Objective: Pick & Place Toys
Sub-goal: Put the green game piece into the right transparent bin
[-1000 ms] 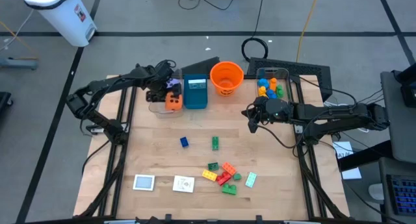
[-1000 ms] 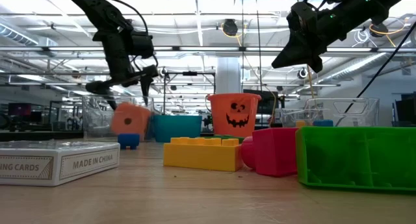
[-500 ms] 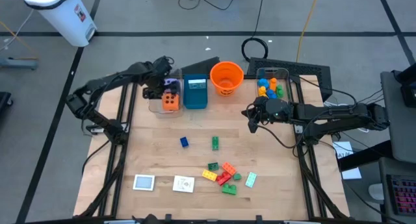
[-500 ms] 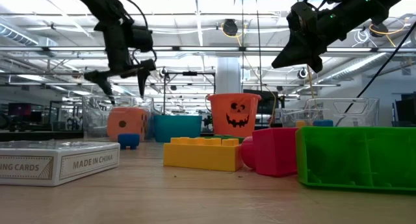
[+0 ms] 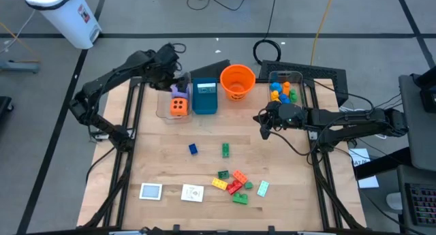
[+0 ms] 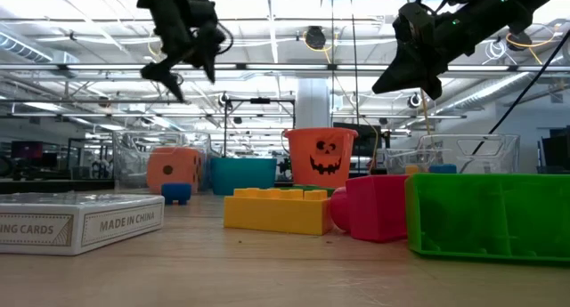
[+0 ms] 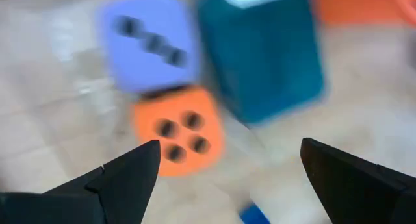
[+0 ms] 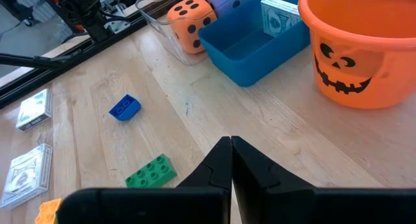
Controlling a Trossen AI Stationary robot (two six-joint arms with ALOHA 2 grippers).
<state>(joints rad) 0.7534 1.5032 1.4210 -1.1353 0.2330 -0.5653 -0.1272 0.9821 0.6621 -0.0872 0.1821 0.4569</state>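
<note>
The left gripper (image 5: pixel 178 80) is hovering spread and empty above the orange plastic die (image 5: pixel 178 106) lying in the clear plastic bin (image 5: pixel 161 111), while the right gripper (image 5: pixel 263 129), pressed together, is waiting mid-table; reaching for a loose brick looks next.

My two arms are dark, slim and jointed, with black cables looped along their links. The left gripper (image 7: pixel 224 169) ends in two matte black wedge fingers; the right gripper (image 8: pixel 231 160) has flat black fingers tapering from a broad dark block.
</note>
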